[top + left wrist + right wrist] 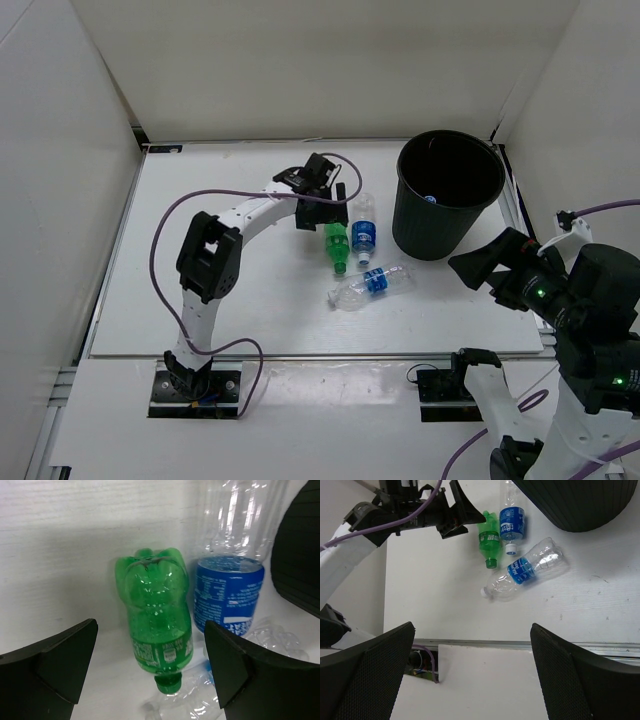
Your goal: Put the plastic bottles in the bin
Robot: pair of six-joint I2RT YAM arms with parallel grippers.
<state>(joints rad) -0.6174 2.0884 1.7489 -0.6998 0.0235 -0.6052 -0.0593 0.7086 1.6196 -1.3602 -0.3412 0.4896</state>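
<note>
A green bottle [337, 245] lies on the white table with its cap toward the near edge. A clear bottle with a blue label [364, 228] lies right beside it. Another clear bottle [372, 284] lies slantwise just in front of them. The black bin [447, 195] stands upright at the back right. My left gripper [322, 203] is open over the green bottle's base. In the left wrist view the gripper [150, 637] straddles the green bottle [157, 615] without touching it. My right gripper [482, 266] is open and empty, held high near the table's right front.
A bit of blue [430, 198] shows inside the bin. In the right wrist view the bin [580, 500] is at the top right, the bottles [525, 570] in the middle, and the table's metal front edge [520, 645] below. White walls enclose the table.
</note>
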